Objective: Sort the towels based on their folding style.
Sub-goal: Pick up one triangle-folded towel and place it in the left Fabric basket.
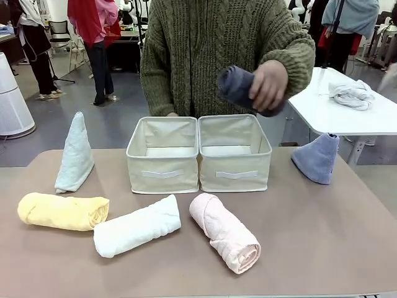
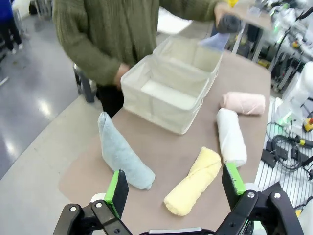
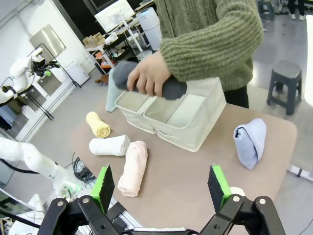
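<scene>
At the bottom edge of its own wrist view, left gripper hangs above the table, jaws wide apart, nothing between the pads. Right gripper is the same: spread wide, empty, over the near table edge. On the table near the robot lie three rolls in a row: yellow roll, white roll, pink roll, the yellow and white ones touching. Pale green cone stands upright at the left, lavender-blue cone at the right edge. Two cream cloth bins sit side by side, touching, mid-table: left bin, right bin. Above the right bin the person's hand grips the dark grey roll, clear of the bin.
</scene>
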`<action>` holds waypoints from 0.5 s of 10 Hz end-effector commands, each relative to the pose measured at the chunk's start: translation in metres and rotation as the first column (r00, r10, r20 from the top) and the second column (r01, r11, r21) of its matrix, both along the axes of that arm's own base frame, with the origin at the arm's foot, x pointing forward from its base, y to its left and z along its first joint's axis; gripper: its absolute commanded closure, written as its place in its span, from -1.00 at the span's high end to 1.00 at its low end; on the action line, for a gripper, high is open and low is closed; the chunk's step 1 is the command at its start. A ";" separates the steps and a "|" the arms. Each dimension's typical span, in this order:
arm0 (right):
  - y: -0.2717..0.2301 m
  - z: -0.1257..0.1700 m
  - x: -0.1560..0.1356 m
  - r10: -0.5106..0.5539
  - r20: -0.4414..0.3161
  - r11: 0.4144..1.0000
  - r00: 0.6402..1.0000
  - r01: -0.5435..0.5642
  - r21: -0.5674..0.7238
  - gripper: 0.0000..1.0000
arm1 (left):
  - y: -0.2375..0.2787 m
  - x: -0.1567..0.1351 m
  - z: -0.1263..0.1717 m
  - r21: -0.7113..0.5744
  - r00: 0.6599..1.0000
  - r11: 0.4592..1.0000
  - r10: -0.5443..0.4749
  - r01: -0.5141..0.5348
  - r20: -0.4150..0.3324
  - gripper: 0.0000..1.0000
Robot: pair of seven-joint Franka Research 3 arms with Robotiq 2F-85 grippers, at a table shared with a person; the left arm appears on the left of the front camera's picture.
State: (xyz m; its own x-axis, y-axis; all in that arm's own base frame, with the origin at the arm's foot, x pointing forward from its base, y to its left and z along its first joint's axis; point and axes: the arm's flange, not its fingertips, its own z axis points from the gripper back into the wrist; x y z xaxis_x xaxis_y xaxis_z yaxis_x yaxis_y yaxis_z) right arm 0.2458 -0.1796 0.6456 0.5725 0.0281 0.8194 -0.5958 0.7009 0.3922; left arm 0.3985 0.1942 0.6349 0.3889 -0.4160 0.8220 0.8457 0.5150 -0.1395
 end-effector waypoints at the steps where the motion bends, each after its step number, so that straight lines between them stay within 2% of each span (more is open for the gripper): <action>1: 0.000 0.000 0.001 0.017 0.009 1.000 1.000 -0.017 0.010 1.00 | -0.055 0.053 0.008 0.298 0.983 0.950 0.135 -0.093 -0.124 1.00; 2: 0.000 0.000 0.001 0.017 0.009 1.000 1.000 -0.017 0.010 1.00 | -0.085 0.088 0.004 0.458 0.957 0.883 0.215 -0.104 -0.197 1.00; 3: 0.000 0.000 0.001 0.017 0.009 1.000 1.000 -0.017 0.010 1.00 | -0.111 0.116 -0.005 0.545 0.937 0.831 0.272 -0.112 -0.221 1.00; 4: 0.000 0.000 0.001 0.017 0.009 1.000 1.000 -0.017 0.010 1.00 | -0.130 0.135 -0.019 0.616 0.899 0.781 0.337 -0.101 -0.279 1.00; 5: 0.000 0.000 0.001 0.017 0.009 1.000 1.000 -0.017 0.010 1.00 | -0.147 0.155 -0.035 0.686 0.864 0.717 0.415 -0.120 -0.283 1.00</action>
